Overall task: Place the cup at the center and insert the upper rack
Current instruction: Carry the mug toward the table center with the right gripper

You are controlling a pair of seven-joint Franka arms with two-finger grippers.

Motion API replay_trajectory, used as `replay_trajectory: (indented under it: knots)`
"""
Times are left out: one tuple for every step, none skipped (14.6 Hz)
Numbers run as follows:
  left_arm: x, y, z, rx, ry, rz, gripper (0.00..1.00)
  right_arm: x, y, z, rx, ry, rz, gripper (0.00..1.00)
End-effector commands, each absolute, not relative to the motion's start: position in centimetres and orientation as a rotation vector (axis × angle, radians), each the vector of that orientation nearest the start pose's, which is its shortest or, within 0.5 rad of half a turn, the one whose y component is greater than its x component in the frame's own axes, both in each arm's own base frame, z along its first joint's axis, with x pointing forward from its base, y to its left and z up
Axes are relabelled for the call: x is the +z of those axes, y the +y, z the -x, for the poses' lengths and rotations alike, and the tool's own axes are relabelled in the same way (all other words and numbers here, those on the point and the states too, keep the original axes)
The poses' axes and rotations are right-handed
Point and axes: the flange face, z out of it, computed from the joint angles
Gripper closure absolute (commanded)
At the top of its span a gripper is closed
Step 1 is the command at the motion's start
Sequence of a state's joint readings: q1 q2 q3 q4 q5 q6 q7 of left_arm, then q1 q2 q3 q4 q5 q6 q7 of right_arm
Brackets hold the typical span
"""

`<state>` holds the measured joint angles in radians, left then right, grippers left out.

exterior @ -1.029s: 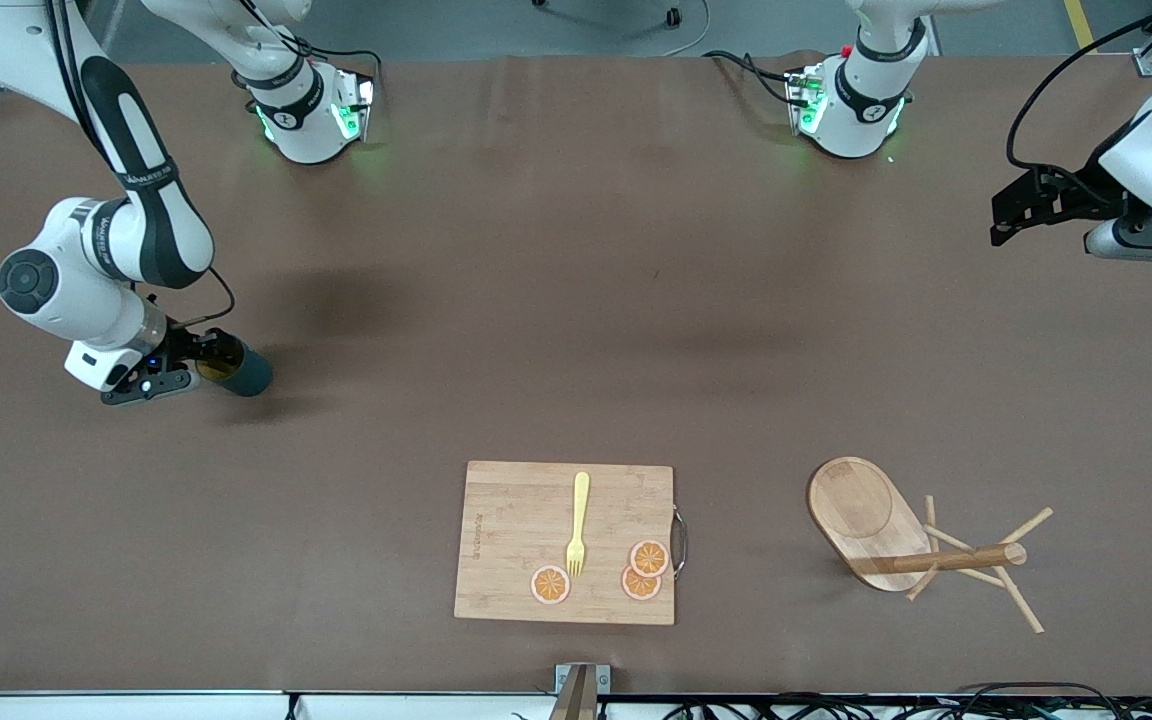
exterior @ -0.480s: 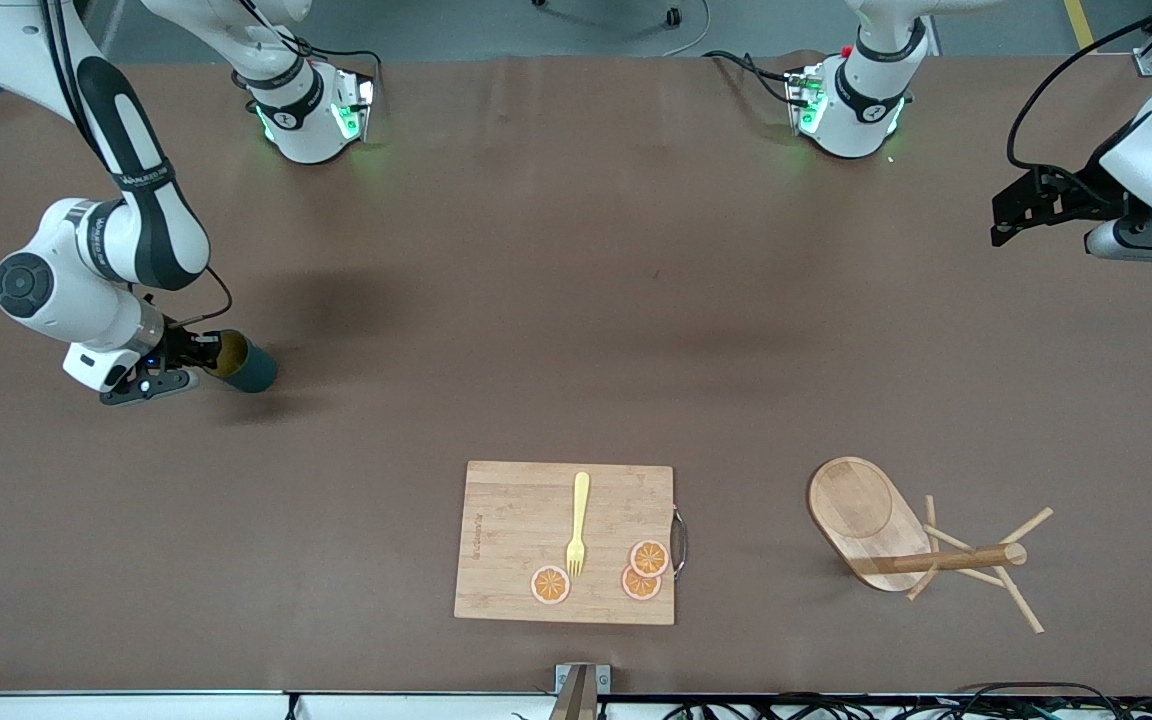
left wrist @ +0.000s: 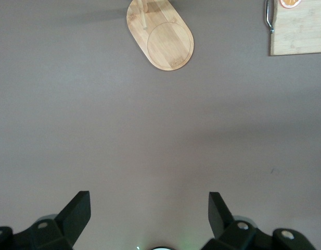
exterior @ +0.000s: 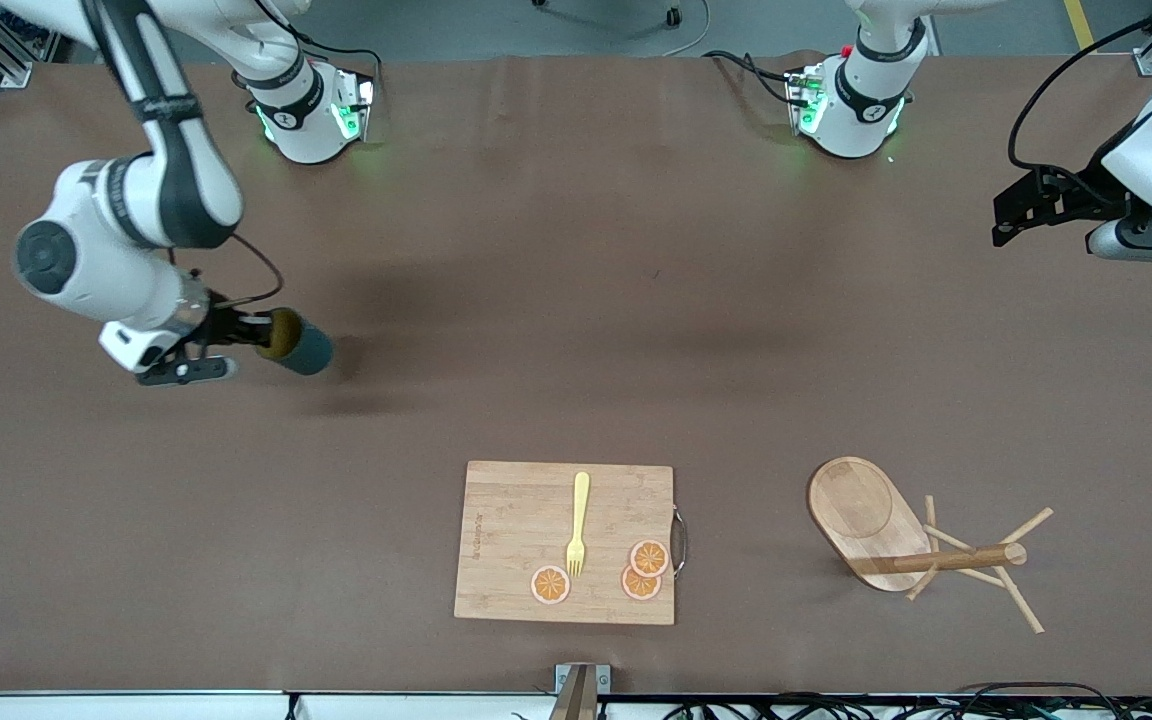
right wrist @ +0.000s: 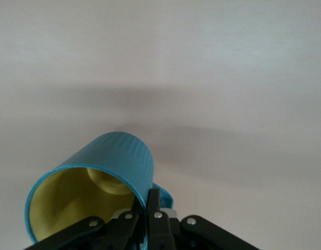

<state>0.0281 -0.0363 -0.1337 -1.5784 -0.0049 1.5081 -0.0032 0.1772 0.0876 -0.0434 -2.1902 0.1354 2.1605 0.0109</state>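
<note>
Brown table (exterior: 576,300): R gripper (exterior: 236,340) pinched the teal cup's (exterior: 301,347) rim aloft at 9 o'clock, best kept level to center; L gripper (exterior: 1011,215) waited, fingers spread, empty; mug tree (exterior: 921,545) stood upright at 4.

A rectangular bamboo cutting board (exterior: 564,542) lies in the lower middle of the front frame, on the brown table (exterior: 576,300). A yellow fork (exterior: 578,523) rests on it, tines toward the bottom edge. Three orange slices (exterior: 641,571) sit beside the tines — two overlapping. A metal handle (exterior: 679,541) edges the board.
</note>
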Motion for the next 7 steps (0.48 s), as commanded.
replay_trajectory:
  knots:
    - [63.9,-5.8,-53.4,0.058,0.159,3.155,0.0,35.7,15.5,-51.5,0.162,0.101,3.045,1.0]
    - [64.0,-5.8,-53.3,0.055,0.155,3.156,0.0,36.8,19.1,-51.4,0.134,0.156,3.043,1.0]
    - [64.0,-5.8,-53.3,0.053,0.159,3.155,0.0,37.1,22.1,-51.2,0.123,0.198,3.042,1.0]
    - [63.9,-5.8,-53.4,0.055,0.159,3.155,0.0,37.3,25.0,-50.9,0.116,0.229,3.041,1.0]
    - [64.0,-5.8,-53.4,0.053,0.159,3.156,0.0,37.5,28.2,-50.5,0.108,0.264,3.04,1.0]
    - [64.0,-5.8,-53.4,0.053,0.157,3.156,0.0,37.1,30.8,-50.0,0.106,0.27,3.045,1.0]
    - [63.9,-5.8,-53.4,0.055,0.159,3.155,0.0,36.6,33.0,-49.6,0.108,0.257,3.05,1.0]
